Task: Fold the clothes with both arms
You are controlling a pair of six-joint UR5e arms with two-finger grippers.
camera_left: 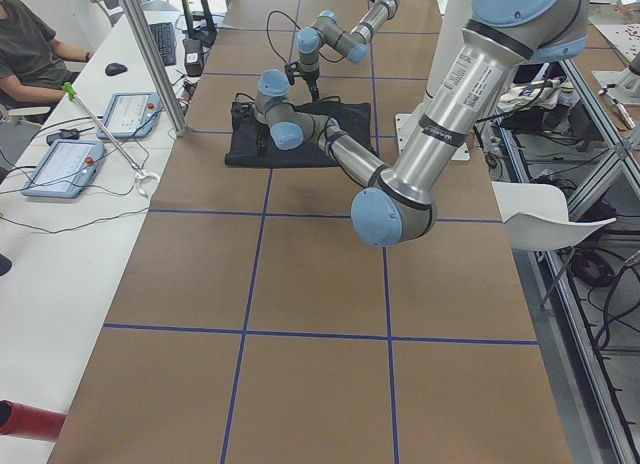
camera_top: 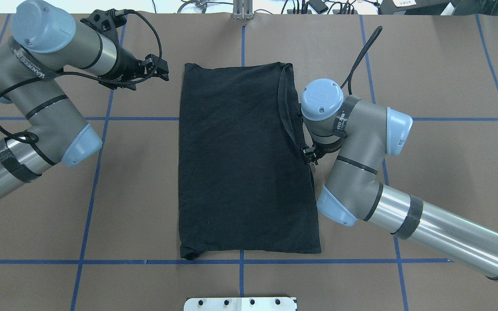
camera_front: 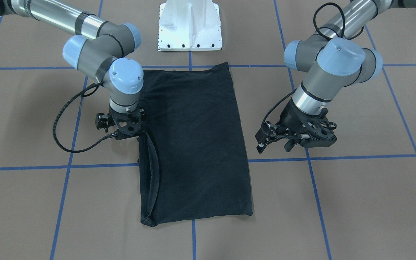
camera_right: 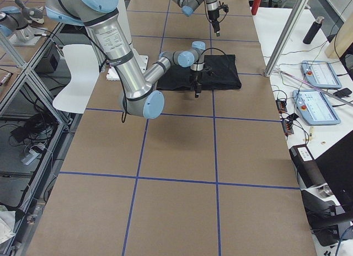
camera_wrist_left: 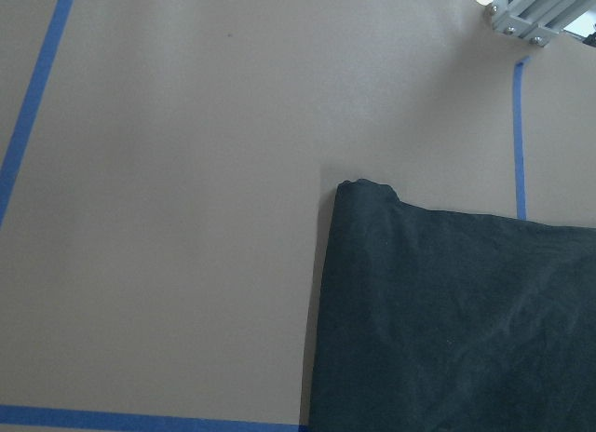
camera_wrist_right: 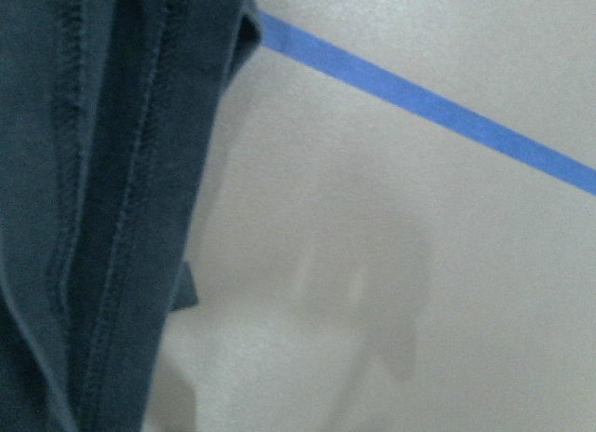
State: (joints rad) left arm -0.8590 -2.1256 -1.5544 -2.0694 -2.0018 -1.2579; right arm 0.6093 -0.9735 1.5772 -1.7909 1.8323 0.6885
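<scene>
Brown table [camera_front: 356,202], shirt [camera_front: 193,144] folded flat mid-table; right gripper [camera_front: 130,131] at its hemmed edge (grip hidden, can't tell), left gripper [camera_front: 273,144] spread wide alongside, so a one-layer pinch could unfold it.

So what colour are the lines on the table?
The lines are blue, clearest in the overhead view.

2 grey-silver arms [camera_top: 46,114], light-blue caps [camera_top: 321,96]
</scene>
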